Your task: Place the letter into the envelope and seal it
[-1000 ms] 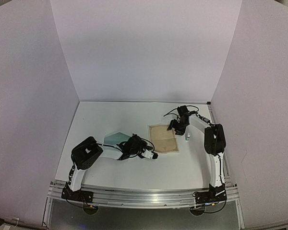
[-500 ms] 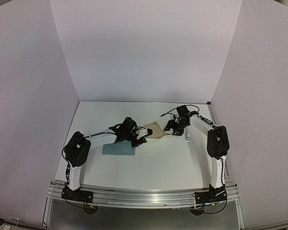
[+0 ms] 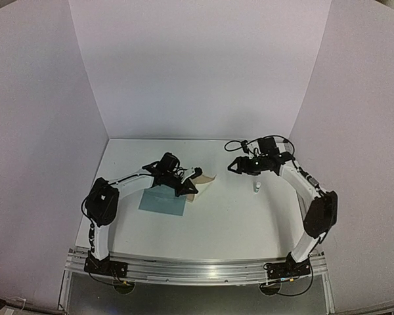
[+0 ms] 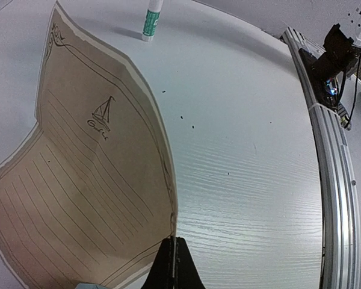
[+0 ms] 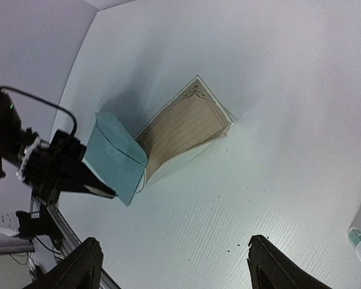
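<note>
White wood-grain tabletop, walled on three sides by plain pale panels.

My left pincer is pressed fully together on the near edge of the letter, which rises from the fingertips and bows away in a curve. The sheet is tan and parchment-like, rectangular, with ruled lines and a dark scrolled border. It also bears a small sailboat drawing above one word in script too small to read. Just below and beside this pincer lies the envelope, a flat teal rectangle on the table. Whether the letter's held edge touches it I cannot tell. Beyond the letter's far corner a glue stick appears to stand upright, a white tube with a green label whose print is illegible. To this pincer's other side, open table runs out to the ribbed metal rail at the edge.

My right pincer hangs above the table with its two dark fingers spread wide, gripping nothing. Ahead of it is the letter's raised sheet, then the envelope close against the left pincer. The glue stick is near its side. Open tabletop lies directly beneath it and between the two pincers.
</note>
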You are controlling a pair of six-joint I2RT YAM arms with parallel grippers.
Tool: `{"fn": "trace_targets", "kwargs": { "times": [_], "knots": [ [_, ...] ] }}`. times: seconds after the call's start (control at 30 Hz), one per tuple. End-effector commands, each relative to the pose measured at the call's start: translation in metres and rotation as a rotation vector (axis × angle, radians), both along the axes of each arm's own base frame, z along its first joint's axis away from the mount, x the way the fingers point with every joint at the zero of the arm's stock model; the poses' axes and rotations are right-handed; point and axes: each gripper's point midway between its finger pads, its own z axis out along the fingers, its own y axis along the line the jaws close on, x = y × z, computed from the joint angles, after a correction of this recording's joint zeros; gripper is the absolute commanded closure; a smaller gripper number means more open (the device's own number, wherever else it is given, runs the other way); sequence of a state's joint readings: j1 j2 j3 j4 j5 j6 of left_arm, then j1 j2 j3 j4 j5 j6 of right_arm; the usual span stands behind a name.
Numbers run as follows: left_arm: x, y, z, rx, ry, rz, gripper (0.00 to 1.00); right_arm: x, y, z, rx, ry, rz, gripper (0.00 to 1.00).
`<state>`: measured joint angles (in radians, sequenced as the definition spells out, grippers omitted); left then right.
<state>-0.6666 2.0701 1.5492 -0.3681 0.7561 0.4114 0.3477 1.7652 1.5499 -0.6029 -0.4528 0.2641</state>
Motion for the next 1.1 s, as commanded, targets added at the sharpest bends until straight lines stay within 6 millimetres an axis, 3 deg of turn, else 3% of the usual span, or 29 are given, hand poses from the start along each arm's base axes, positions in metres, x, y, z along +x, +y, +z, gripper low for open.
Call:
{"fn": "trace_targets", "kwargs": {
  "times": [0.0,0.1,0.23,0.37,0.53,0.8,1.07],
  "knots": [
    [0.011,-0.013,0.055,-0.101,-0.108,-0.062,1.0,-0.023,0.001,0.036,-0.005,-0.361,0.212,0.16],
    [0.02,-0.017,0.056,-0.1,-0.192,-0.097,1.0,-0.025,-0.004,0.038,-0.037,-0.492,0.244,0.15],
    [0.017,-0.02,0.066,-0.106,-0.306,-0.217,1.0,-0.021,-0.012,0.041,0.015,-0.498,0.271,0.15],
    [-0.015,-0.007,0.084,-0.12,-0.38,-0.438,1.0,-0.022,-0.017,0.039,0.046,-0.514,0.321,0.15],
    [-0.041,0.008,0.1,-0.143,-0.402,-0.542,1.0,-0.03,-0.012,0.041,0.063,-0.571,0.408,0.15],
    [-0.038,0.001,0.105,-0.173,-0.312,-0.463,1.0,-0.079,-0.003,0.043,0.204,-0.585,0.558,0.17],
    [-0.042,0.003,0.096,-0.162,-0.261,-0.457,1.0,-0.118,-0.012,0.07,0.219,-0.659,0.555,0.16]
  ]
}}
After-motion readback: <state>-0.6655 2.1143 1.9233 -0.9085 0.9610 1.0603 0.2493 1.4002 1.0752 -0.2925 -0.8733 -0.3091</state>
